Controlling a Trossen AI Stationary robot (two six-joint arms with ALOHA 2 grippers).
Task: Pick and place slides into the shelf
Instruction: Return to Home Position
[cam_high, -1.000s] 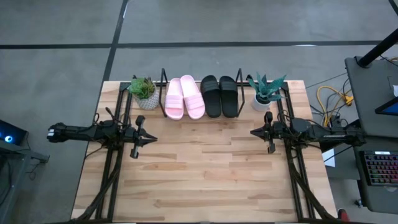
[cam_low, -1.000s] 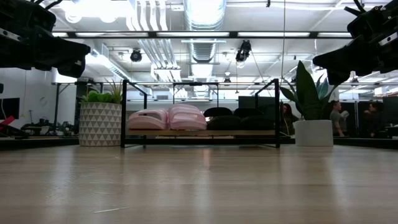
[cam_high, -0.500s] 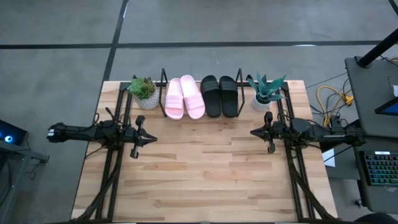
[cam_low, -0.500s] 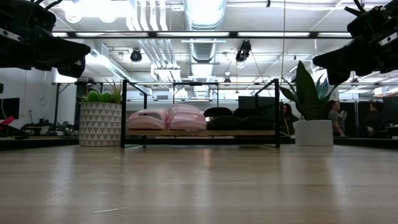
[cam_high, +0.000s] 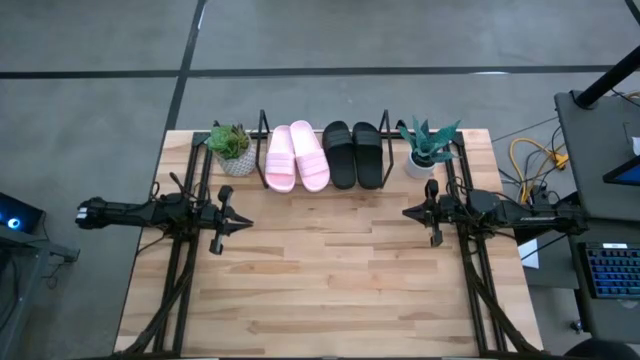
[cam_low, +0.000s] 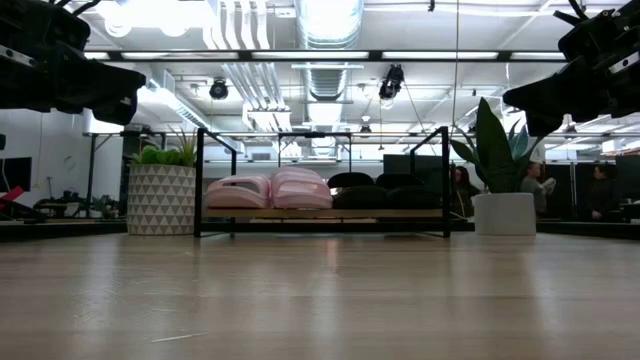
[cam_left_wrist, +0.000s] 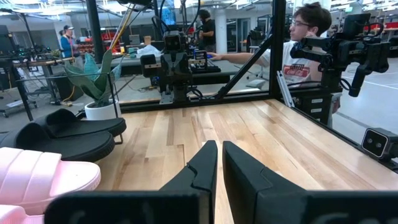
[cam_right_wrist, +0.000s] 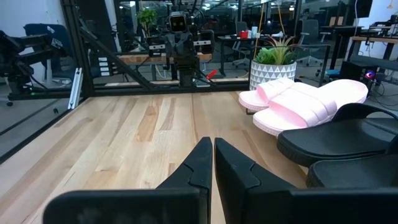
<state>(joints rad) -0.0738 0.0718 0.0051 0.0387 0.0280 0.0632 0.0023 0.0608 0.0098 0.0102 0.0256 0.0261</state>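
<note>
Pink slides (cam_high: 297, 158) and black slides (cam_high: 353, 155) parked on the shelf (cam_low: 320, 213), both arms' jaws pinched together above the desk (cam_high: 320, 270)

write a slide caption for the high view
Two pink slides and two black slides sit side by side on the shelf; left pincer and right pincer hover shut over the table.

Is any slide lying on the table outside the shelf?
No, both pink slides and both black slides sit side by side in the shelf.

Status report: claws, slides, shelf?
Left claw shut, empty. Right claw shut, empty. Pink slides, black slides on shelf. Potted plants flank it.
</note>
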